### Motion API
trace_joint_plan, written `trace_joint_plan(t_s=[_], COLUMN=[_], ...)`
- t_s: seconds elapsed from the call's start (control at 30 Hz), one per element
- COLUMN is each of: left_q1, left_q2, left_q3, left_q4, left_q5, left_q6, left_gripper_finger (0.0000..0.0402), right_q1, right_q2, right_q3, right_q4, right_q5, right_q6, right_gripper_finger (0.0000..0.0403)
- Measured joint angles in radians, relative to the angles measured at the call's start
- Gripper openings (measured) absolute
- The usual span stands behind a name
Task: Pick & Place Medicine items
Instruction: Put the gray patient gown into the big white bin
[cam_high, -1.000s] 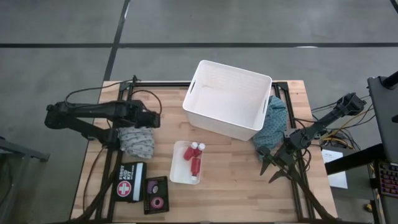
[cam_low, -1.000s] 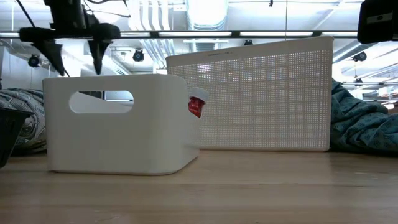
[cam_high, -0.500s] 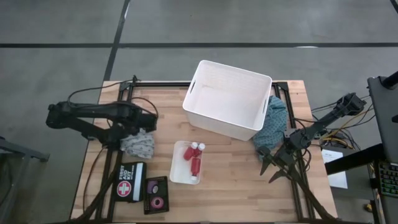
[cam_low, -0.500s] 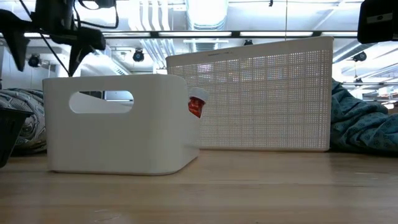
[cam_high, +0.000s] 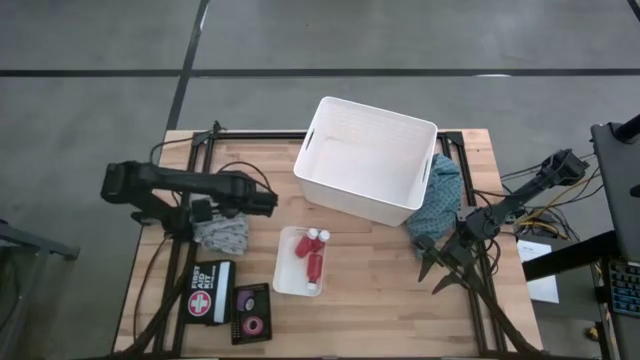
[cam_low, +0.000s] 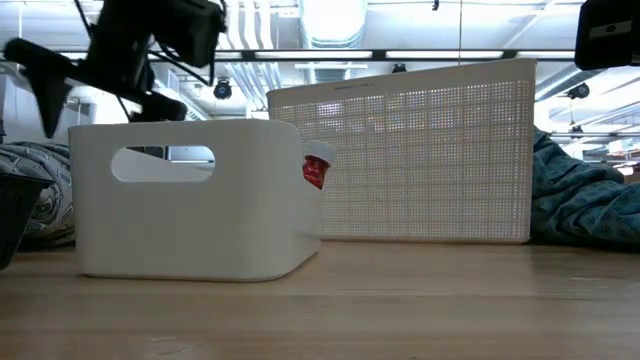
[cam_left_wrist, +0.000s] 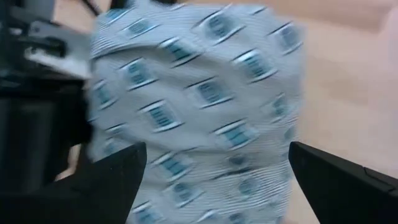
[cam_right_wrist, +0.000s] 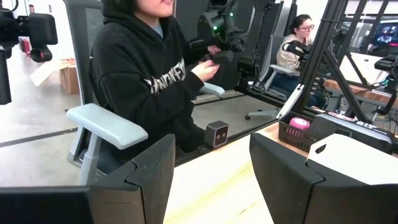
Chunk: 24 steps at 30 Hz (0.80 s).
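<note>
Three red bottles with white caps (cam_high: 312, 252) lie in a small white bin (cam_high: 285, 272) at mid-table. One of them (cam_low: 317, 168) shows beside the bin in the low view. Pink and dark tape rolls (cam_high: 250, 312) sit in a dark tray at the near left. My left gripper (cam_high: 262, 203) hangs open and tipped downward above a patterned grey cloth (cam_high: 222, 232). In the left wrist view the cloth (cam_left_wrist: 205, 106) fills the space between the spread fingers. My right gripper (cam_high: 438, 268) waits open at the table's right side, beside a teal cloth (cam_high: 440, 200).
A big white basket (cam_high: 368, 160) stands at the far middle. A first-aid box (cam_high: 208, 290) lies near the front left. Bare wood lies between the small bin and my right gripper. A person sits beyond the table (cam_right_wrist: 149, 74).
My left arm has reached out toward the table's middle and come down. Its gripper has turned a little, now pointing steeply down over the patterned cloth, and has rolled somewhat. It stays open.
</note>
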Motion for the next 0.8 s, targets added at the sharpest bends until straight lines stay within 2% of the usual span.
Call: trace_joint_plan(t_s=[0.1,0.23,0.37,0.57,0.8], left_q1=[0.018,0.031,0.034,0.033,0.039], left_q2=[0.023,0.035,0.035,0.048,0.095], left_q3=[0.02,0.035,0.028,0.026,-0.012], left_q4=[0.038,0.046,0.071,0.036,0.05], left_q5=[-0.032,-0.033,-0.037,0.041,0.021], left_q6=[-0.011,0.059,0.066,0.083,0.03], left_gripper_finger=[0.04,0.04,0.04,0.04,0.04], right_q1=[0.0,0.0,0.0,0.0,0.0], right_q2=[0.0,0.0,0.0,0.0,0.0], right_q3=[0.0,0.0,0.0,0.0,0.0], right_q4=[0.0,0.0,0.0,0.0,0.0], right_q5=[0.0,0.0,0.0,0.0,0.0], right_q6=[-0.001,-0.001,-0.002,0.0,-0.002], right_gripper_finger=[0.0206,0.0206,0.0206,0.0206,0.0206])
